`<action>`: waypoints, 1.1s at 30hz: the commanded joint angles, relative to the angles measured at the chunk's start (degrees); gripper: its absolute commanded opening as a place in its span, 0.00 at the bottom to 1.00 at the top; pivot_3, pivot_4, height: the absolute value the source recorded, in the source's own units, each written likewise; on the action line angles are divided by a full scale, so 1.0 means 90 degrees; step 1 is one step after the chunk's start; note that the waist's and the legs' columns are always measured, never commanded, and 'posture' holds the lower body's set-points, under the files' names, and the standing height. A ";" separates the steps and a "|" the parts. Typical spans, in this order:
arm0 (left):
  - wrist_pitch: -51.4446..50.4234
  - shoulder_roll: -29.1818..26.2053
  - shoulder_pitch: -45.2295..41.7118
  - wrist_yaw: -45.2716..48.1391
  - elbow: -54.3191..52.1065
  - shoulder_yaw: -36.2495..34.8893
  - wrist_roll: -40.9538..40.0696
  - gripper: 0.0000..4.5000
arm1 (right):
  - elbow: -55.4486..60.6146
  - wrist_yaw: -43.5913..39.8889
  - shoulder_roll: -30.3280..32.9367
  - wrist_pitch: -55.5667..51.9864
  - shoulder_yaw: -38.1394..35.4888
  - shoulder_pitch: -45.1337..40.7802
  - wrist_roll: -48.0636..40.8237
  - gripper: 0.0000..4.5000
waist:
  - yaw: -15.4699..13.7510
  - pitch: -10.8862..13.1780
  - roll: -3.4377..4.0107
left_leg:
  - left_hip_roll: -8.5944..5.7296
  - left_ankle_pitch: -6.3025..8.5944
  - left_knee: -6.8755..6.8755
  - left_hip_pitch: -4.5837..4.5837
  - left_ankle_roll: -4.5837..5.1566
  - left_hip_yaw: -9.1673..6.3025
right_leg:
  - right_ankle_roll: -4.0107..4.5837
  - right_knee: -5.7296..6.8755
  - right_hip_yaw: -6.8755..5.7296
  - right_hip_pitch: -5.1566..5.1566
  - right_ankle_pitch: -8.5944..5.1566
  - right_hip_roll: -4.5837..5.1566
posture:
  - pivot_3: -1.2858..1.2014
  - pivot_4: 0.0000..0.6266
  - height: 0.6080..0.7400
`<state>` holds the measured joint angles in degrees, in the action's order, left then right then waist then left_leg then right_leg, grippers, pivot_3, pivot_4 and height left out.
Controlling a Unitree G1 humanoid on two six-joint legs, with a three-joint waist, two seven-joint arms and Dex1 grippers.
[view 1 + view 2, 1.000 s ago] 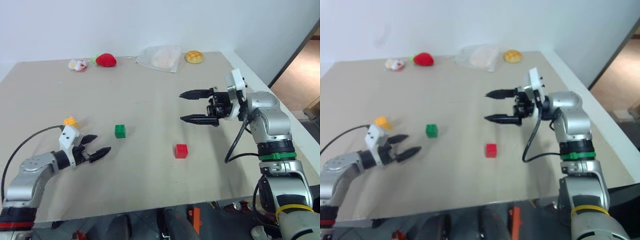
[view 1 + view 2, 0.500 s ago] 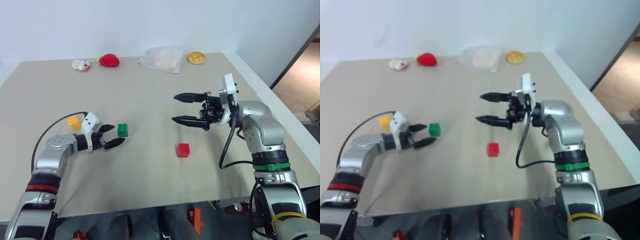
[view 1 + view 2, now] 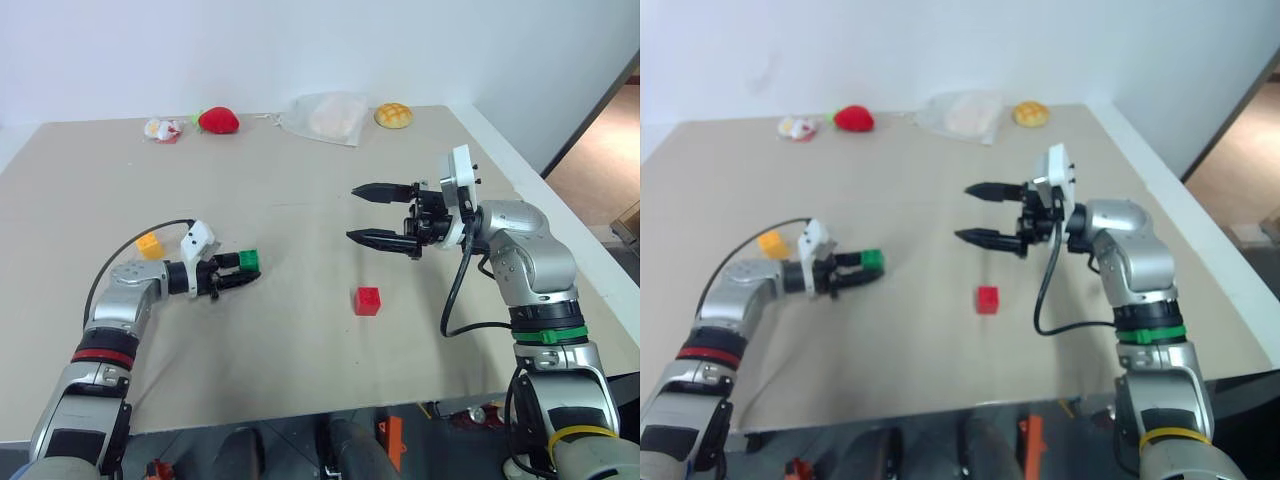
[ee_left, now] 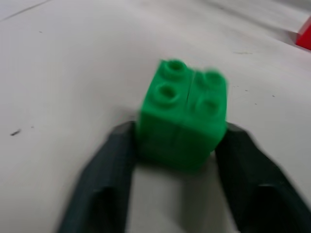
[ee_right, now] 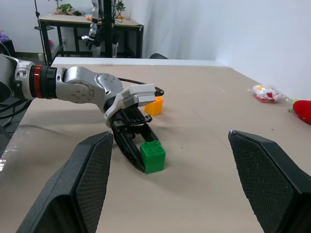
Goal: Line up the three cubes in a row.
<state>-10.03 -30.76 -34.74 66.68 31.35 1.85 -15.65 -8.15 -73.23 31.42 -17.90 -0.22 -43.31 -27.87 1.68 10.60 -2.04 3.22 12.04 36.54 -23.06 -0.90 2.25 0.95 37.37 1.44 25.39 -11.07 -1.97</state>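
Left pincer has closed, apparently gripping green cube.

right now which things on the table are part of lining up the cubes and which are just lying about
Part of the job:
- green cube, gripped in the left gripper
- yellow-orange cube, behind the left arm
- red cube, mid-table
- right gripper, open above the table

Just lying about, along the far edge:
- plush strawberry
- small wrapped item
- clear bag
- yellow bun
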 commanded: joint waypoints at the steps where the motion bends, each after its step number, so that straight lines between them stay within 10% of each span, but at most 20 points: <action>1: -0.0030 -0.0105 0.0007 0.0195 -0.0148 0.0077 0.0086 0.29 | 0.0191 0.0048 0.0040 0.0036 -0.0114 -0.0058 -0.0080 0.87 | 0.0000 0.0000 0.0000 | 0.0000 0.0000 0.0000 0.0000 0.0000 0.0000 | 0.0000 0.0000 0.0000 0.0000 0.0000 0.0000 | 0.52 0.24 1.00; 15: -0.0362 0.0247 0.0320 0.0724 -0.1993 0.1123 0.0213 0.29 | 0.0129 0.0015 0.0105 0.0070 -0.0096 -0.0050 -0.0040 0.87 | -0.0027 0.0000 0.0000 | -0.0008 0.0000 0.0002 -0.0004 0.0000 -0.0001 | -0.0001 0.0000 0.0006 0.0000 0.0000 0.0006 | 0.52 0.24 1.00; 33: 0.0227 0.0825 -0.0033 0.0669 -0.1128 0.1445 0.0641 0.29 | 0.0500 -0.0100 0.0727 0.0177 -0.0035 0.0832 0.0191 0.87 | -0.0064 -0.0003 0.0002 | -0.0044 -0.0006 0.0019 -0.0005 0.0010 -0.0015 | -0.0020 0.0001 0.0013 -0.0018 0.0004 0.0024 | 0.52 0.24 1.00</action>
<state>-8.61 -23.58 -34.19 73.03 20.54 14.23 -10.79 -5.65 -72.69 36.26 -17.71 -0.13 -36.45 -26.65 1.10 10.57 -2.02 2.79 11.98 36.71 -23.11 -0.81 2.18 0.71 37.38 1.65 25.25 -11.01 -1.72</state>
